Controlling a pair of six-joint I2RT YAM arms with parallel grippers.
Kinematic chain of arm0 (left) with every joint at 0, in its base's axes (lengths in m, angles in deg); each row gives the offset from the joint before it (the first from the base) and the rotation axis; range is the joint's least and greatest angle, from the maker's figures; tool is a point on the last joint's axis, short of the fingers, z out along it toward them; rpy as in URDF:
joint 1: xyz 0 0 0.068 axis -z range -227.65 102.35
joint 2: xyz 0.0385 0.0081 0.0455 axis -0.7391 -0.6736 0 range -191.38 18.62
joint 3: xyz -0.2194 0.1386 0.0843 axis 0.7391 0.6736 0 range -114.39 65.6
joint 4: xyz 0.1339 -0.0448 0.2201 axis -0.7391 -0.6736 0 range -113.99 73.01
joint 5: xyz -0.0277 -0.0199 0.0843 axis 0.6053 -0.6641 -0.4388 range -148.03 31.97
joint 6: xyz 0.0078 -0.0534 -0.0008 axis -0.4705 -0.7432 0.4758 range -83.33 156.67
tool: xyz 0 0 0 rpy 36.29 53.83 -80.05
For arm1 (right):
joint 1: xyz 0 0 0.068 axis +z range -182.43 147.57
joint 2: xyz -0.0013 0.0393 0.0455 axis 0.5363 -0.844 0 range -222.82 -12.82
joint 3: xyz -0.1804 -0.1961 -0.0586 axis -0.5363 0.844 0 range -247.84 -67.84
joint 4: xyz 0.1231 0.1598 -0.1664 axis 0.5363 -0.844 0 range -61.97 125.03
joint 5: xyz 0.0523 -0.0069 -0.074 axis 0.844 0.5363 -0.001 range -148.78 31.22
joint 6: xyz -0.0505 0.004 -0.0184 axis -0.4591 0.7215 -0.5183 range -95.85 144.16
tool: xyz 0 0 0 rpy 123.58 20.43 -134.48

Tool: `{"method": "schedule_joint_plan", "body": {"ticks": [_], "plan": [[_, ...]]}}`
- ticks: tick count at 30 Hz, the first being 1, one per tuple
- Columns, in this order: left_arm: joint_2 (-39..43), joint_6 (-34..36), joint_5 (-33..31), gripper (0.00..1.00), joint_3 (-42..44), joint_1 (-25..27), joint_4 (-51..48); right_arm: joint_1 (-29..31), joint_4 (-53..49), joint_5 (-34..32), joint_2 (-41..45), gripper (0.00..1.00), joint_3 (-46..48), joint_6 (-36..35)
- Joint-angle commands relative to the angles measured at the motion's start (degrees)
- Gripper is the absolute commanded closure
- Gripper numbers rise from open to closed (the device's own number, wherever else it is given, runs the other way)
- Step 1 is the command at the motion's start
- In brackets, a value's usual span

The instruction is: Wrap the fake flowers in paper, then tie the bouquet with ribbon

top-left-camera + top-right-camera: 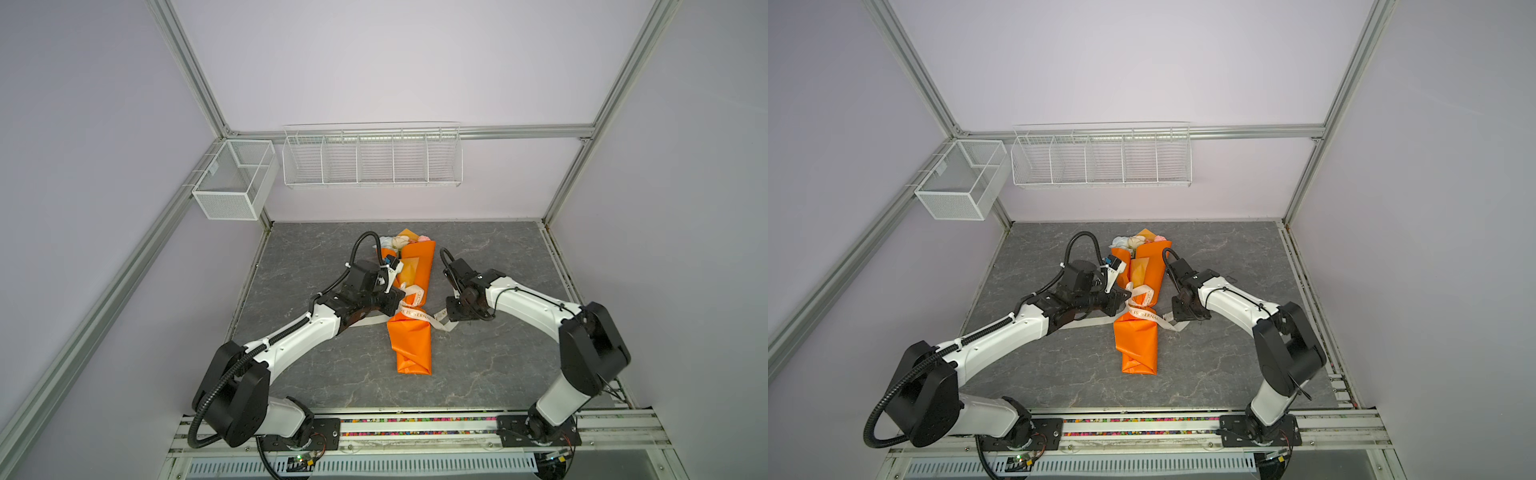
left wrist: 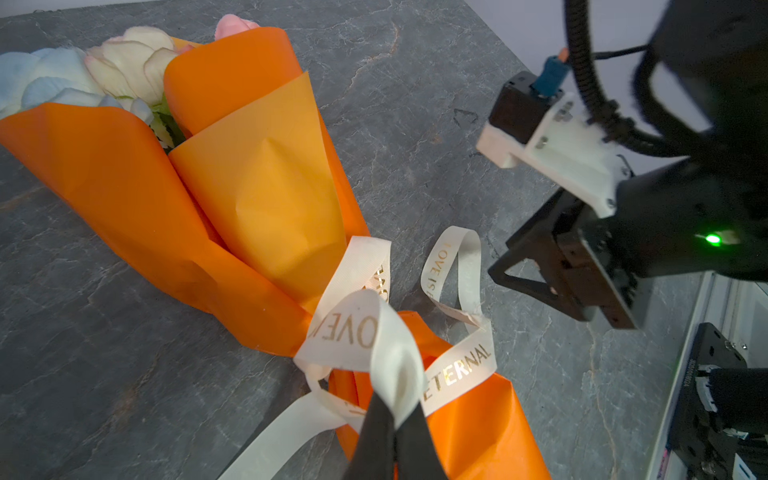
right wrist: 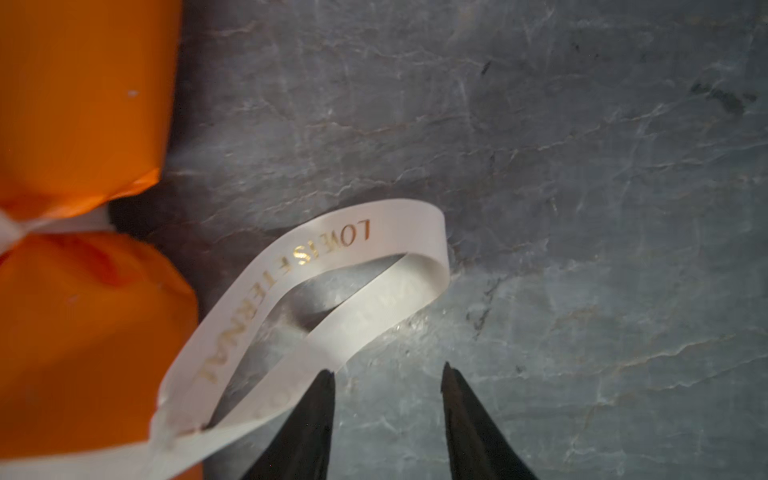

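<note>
Both top views look down from high at the near edge, facing the back wall point(image 1: 395, 62) and taking in the whole table point(image 1: 316, 257). The left wrist camera sits low and close, facing across the bouquet of fake flowers point(image 2: 257, 187) toward the right arm point(image 2: 665, 232); the right wrist camera peers almost straight down at the ribbon point(image 3: 316, 249) loop from very near — a loop all four views share.

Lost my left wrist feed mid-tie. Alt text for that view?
The left gripper is pinched shut on a loop of the cream ribbon wrapped around the waist of the orange-wrapped bouquet, lying on the grey table. The right gripper sits beyond a free ribbon loop, not touching it.
</note>
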State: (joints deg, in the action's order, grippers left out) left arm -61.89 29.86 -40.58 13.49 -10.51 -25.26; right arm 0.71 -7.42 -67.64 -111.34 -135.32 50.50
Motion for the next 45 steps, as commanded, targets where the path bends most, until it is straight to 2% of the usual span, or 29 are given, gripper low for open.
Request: {"method": "schedule_joint_plan", "body": {"ticks": [1, 5, 7, 10, 13, 16, 20, 27, 31, 33, 35, 37, 40, 45], "plan": [[0.06, 0.48, 0.96, 1.00, -0.09, 0.12, -0.58, -0.49, -0.18, 1.21, -0.65, 0.53, -1.44, -2.12], [-0.09, 0.48, 1.00, 1.00, -0.13, 0.14, -0.76, -0.46, 1.15, 4.01, -2.09, 0.52, -3.03, 0.08], [-0.10, 0.53, 1.08, 1.00, -0.13, 0.12, -0.94, -0.46, 0.81, 2.96, -3.09, 0.51, -4.18, -0.09], [-0.26, 0.52, 1.36, 1.00, -0.32, 0.13, -1.13, -0.44, -3.74, -4.75, -5.55, 0.51, -7.07, -3.91], [-0.51, 0.39, 1.60, 1.00, -0.28, 0.12, -0.94, -0.22, -7.36, -7.46, -8.51, 0.52, -9.90, -9.32], [-0.61, 0.56, 1.68, 1.00, -0.52, 0.13, -1.22, 0.05, -7.97, -7.01, -8.95, 0.52, -9.98, -14.51], [-0.44, 0.48, 1.59, 1.00, -0.53, 0.17, -1.21, 0.08, -9.12, -6.55, -9.82, 0.52, -10.83, -17.67], [-0.13, 0.66, 1.68, 1.00, -0.55, 0.14, -1.72, -0.01, -8.40, -10.25, -13.54, 0.52, -12.73, -18.86], [-0.65, 0.15, 1.83, 1.00, -0.79, 0.12, -1.37, -0.27, -7.61, -7.77, -15.65, 0.53, -14.90, -19.91], [-0.96, -0.51, 1.84, 1.00, -0.88, 0.23, -1.22, -0.47, -6.86, -7.05, -16.78, 0.57, -15.13, -19.84], [-1.22, -1.41, 2.19, 1.00, -0.54, 0.16, -0.46, -0.83, -6.72, -7.33, -17.59, 0.65, -14.91, -18.86], [-1.32, -2.21, 2.27, 1.00, -0.10, 0.12, 0.15, -1.35, -6.33, -7.74, -17.30, 0.79, -14.06, -17.59], [-1.32, -2.92, 2.12, 1.00, 0.62, 0.14, 1.13, -2.81, -5.91, -8.42, -14.51, 0.93, -12.82, -15.06], [-0.88, -3.36, 1.77, 1.00, 1.02, 0.21, 1.43, -8.61, -3.64, -7.58, -3.86, 0.93, -7.08, -6.71]]}}
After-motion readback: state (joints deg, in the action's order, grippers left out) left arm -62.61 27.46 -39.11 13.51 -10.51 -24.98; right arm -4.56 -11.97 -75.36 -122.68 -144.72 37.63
